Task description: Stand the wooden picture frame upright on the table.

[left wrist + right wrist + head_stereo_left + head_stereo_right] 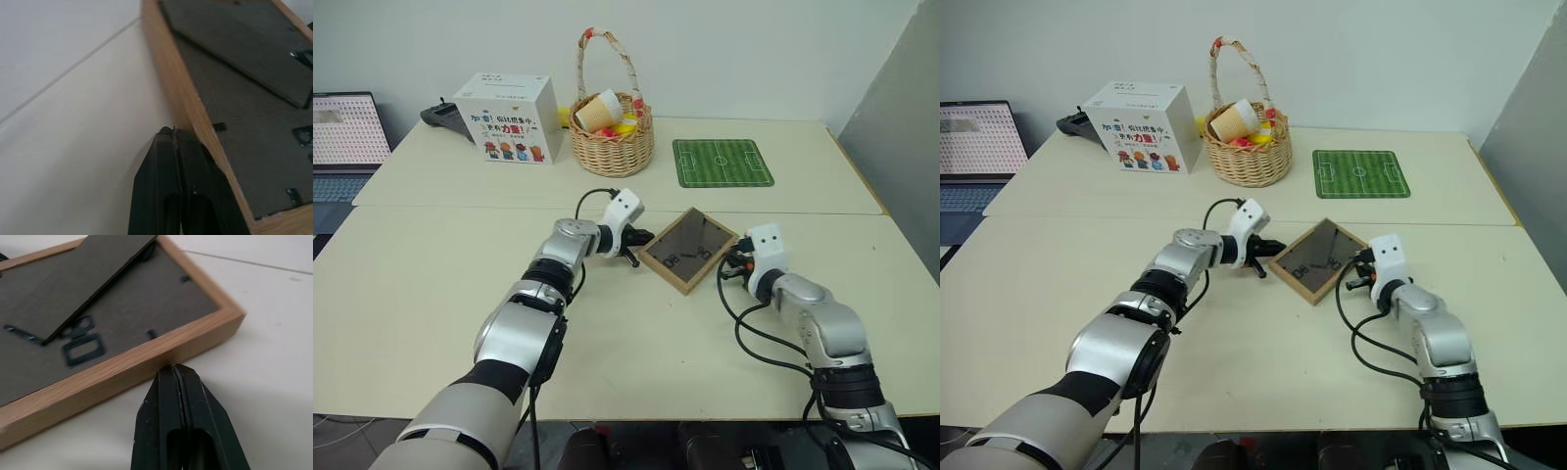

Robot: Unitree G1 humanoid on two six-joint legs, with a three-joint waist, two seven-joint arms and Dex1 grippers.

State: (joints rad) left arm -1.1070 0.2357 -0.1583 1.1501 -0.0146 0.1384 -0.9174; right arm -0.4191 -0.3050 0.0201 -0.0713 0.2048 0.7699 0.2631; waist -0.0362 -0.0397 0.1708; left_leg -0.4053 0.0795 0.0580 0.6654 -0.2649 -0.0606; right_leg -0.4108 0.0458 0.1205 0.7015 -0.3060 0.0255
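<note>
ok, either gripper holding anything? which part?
Nothing held. Both grippers are shut on nothing: left gripper tips against one edge of the frame, right gripper against the opposite edge. Frame lies face down.

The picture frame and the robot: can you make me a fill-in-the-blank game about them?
1. The picture frame lies flat on the table with its dark ____ side facing up.
2. Both tools, the left tool and the right tool, have their fingers ____.
3. The green football mat lies beside the ____ with a tall handle.

Missing words: back; shut; basket
</note>
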